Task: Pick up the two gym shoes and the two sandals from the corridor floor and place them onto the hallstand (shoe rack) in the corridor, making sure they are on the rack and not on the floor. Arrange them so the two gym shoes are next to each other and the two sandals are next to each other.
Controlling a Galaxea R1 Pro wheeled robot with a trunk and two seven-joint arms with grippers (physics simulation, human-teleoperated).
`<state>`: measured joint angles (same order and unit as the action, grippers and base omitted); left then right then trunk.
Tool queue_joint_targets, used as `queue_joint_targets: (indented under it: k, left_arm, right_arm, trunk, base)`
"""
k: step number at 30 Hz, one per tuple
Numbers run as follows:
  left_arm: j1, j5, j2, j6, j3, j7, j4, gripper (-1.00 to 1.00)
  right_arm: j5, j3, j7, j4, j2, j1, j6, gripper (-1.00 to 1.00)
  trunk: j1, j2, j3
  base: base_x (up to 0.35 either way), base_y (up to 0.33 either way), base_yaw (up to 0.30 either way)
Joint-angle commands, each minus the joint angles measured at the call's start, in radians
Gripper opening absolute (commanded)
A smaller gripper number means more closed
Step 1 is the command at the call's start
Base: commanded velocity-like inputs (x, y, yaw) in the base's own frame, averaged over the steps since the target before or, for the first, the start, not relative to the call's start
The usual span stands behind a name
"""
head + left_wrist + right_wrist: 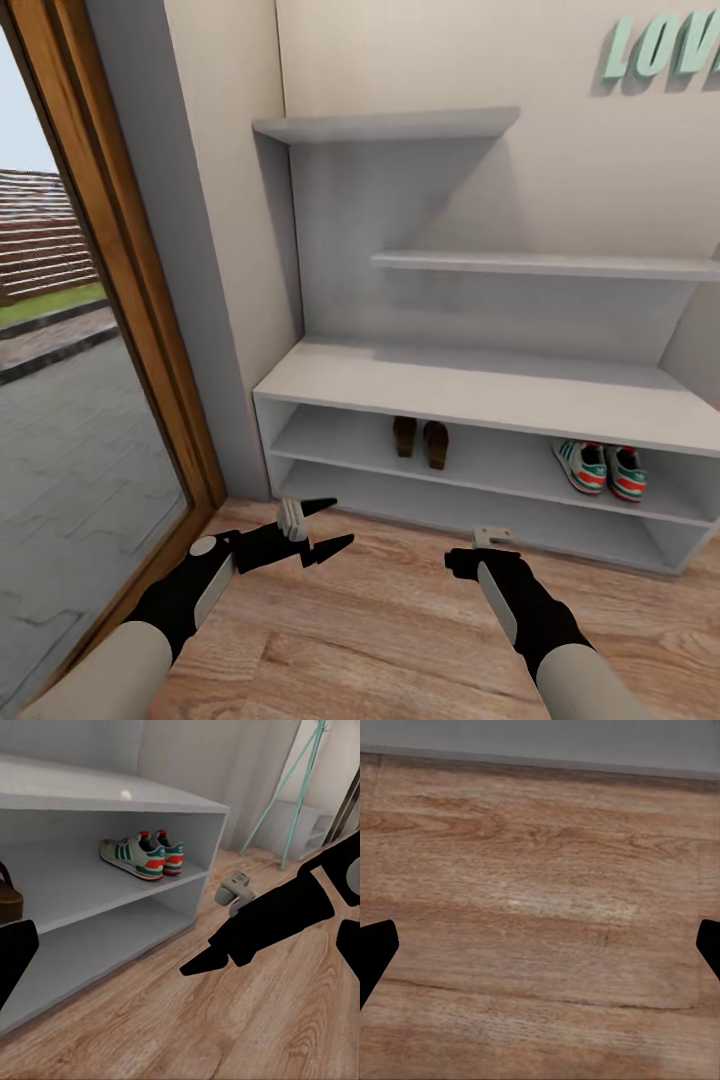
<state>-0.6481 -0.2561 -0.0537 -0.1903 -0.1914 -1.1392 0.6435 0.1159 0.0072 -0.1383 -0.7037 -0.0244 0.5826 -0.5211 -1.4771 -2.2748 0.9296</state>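
My left claw (322,528) is hanging low over the floor (380,630) with its fingers spread apart and nothing between them, so it's released. My right claw (490,540) is close on the other side, also low over the planks; from the head camera I can't really see its fingers, but its own wrist camera shows the two tips (375,952) way out at either edge with just bare wood between them, so that one's loose and empty too. Straight ahead of both claws is the rack (470,385), its base meeting the floor just past my fingertips. The sandals (420,441) sit side by side on the upper of the two open shelves, up and ahead of my left claw. The gym shoes (598,468) are on that same shelf, next to each other, further along toward and past my right claw, well apart from the sandals. Beyond the left claw there's a wood-framed glass door (130,300), and over the rack green letters (660,45) on the wall.
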Motion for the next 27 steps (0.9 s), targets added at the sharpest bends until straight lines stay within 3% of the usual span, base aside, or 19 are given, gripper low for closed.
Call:
queue_joint_targets:
  k: [1, 13, 17, 19, 20, 21, 22, 23, 25, 26, 27]
  left_arm:
    - [-0.001, -0.008, -0.001, -0.006, -0.007, 0.001, -0.001, 1.0]
    - [-0.001, -0.008, -0.002, -0.006, -0.007, 0.001, -0.001, 1.0]
    - [-0.001, -0.025, -0.003, -0.006, -0.007, 0.001, -0.001, 1.0]
    - [-0.001, -0.037, -0.006, -0.006, -0.007, 0.0, -0.001, 1.0]
    - [-0.001, -0.046, -0.01, -0.006, -0.007, 0.0, -0.001, 1.0]
    - [-0.001, -0.06, -0.016, -0.006, -0.007, 0.0, -0.001, 1.0]
    - [-0.001, -0.073, -0.025, -0.006, -0.007, 0.0, -0.001, 1.0]
    - [-0.001, -0.078, -0.027, -0.006, -0.007, 0.0, -0.001, 1.0]
    - [-0.001, -0.098, -0.037, -0.006, -0.007, 0.0, -0.001, 1.0]
    - [-0.001, -0.105, -0.04, -0.006, -0.007, -0.001, -0.001, 1.0]
    - [-0.001, -0.106, -0.041, -0.006, -0.007, -0.001, -0.001, 1.0]
  right_arm:
    - [0.011, 0.0, -0.008, -0.001, 0.0, 0.0, -0.004, 1.0]
    - [0.011, -0.001, -0.007, 0.0, 0.0, 0.0, -0.004, 1.0]
    - [0.021, -0.001, -0.006, 0.0, 0.0, 0.0, -0.004, 1.0]
    - [0.042, -0.002, -0.005, 0.002, 0.0, 0.0, -0.004, 1.0]
    - [0.069, -0.002, -0.002, 0.003, 0.0, 0.0, -0.004, 1.0]
    - [0.125, -0.001, 0.015, 0.003, 0.0, 0.0, -0.003, 1.0]
    - [0.188, -0.001, 0.056, 0.003, 0.0, 0.0, -0.003, 1.0]
    - [0.207, 0.0, 0.076, 0.003, 0.0, 0.0, -0.003, 1.0]
    - [0.263, -0.001, 0.194, 0.016, 0.001, 0.0, -0.003, 1.0]
    - [0.279, 0.0, 0.266, 0.08, 0.002, 0.0, -0.002, 1.0]
    - [0.281, 0.0, 0.28, 0.104, 0.002, 0.0, -0.002, 1.0]
  trunk:
    - [0.004, 0.007, -0.002]
    - [0.05, 0.091, -0.036]
    - [0.065, 0.119, -0.048]
    - [0.073, 0.133, -0.054]
    - [0.077, 0.14, -0.058]
    - [0.081, 0.147, -0.061]
    - [0.085, 0.154, -0.064]
    - [0.088, 0.161, -0.067]
    - [0.096, 0.175, -0.073]
    - [0.1, 0.182, -0.076]
    - [0.104, 0.189, -0.079]
  base:
    - [0.0, 0.0, 0.012]
    - [0.0, 0.0, -0.191]
    - [0.0, 0.0, -0.088]
    - [0.0, 0.0, -0.021]
    - [0.0, 0.0, -0.012]
    - [0.0, 0.0, -0.006]
    - [0.0, 0.0, -0.003]
    - [0.0, 0.0, -0.002]
    - [0.0, 0.0, -0.001]
    - [0.0, 0.0, 0.0]
    - [0.0, 0.0, 0.0]
